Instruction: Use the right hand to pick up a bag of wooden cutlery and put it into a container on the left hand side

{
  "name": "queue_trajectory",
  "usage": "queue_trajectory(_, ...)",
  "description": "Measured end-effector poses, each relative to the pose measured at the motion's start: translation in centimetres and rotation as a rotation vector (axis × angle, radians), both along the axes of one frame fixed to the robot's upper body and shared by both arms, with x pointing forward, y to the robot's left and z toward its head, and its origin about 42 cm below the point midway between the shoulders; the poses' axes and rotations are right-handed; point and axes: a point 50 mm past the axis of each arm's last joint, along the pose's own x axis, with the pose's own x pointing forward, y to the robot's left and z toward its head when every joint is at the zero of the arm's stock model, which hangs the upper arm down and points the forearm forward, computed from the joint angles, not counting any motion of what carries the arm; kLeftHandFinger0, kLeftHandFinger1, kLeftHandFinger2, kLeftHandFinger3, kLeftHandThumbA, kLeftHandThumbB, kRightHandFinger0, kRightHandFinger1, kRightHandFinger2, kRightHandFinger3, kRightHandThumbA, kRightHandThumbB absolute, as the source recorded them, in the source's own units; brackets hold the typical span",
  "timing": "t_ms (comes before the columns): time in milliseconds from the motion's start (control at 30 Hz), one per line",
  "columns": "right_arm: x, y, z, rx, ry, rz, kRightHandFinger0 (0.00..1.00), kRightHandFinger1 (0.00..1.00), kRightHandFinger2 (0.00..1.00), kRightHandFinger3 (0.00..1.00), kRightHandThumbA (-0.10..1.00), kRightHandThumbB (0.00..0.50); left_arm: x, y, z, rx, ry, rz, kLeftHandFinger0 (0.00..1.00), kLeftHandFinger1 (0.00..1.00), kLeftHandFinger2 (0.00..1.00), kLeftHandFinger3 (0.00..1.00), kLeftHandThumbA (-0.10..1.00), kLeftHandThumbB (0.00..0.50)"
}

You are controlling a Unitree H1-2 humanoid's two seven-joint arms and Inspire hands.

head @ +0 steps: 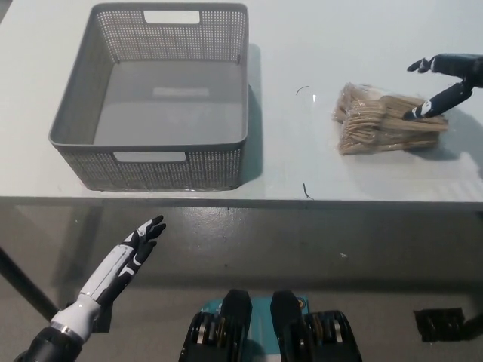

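Lying at the right of the surface (302, 45), well apart from the grey basket (151, 143), the bag of wooden cutlery (385, 121) is not yet touched by the spread, empty right hand (456, 69); a wrap across its middle is advised. The left hand (134, 250) is held open below.

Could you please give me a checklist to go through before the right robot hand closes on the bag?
1. Right robot hand open, fingers apart: ok.
2. Hand centred over the bag: not ok; only one fingertip is over its right end, and the rest of the hand is off to the right at the picture's edge.
3. Fingertip touching the bag: not yet.
4. Bag flat on the table, nothing beside it: ok.
5. Basket upright to the bag's left, top open: ok.
6. Left robot hand open, below the table edge, away from the basket: ok.
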Motion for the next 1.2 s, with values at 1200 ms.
queue_trajectory(1200,2.6,4.7,-4.4,-0.09,0.103,0.029,1.0,1.0,1.0,1.0,0.58,0.5,1.4,-1.0,1.2,0.02,-0.028,-0.052,1.0,1.0,1.0,1.0,1.0,0.444)
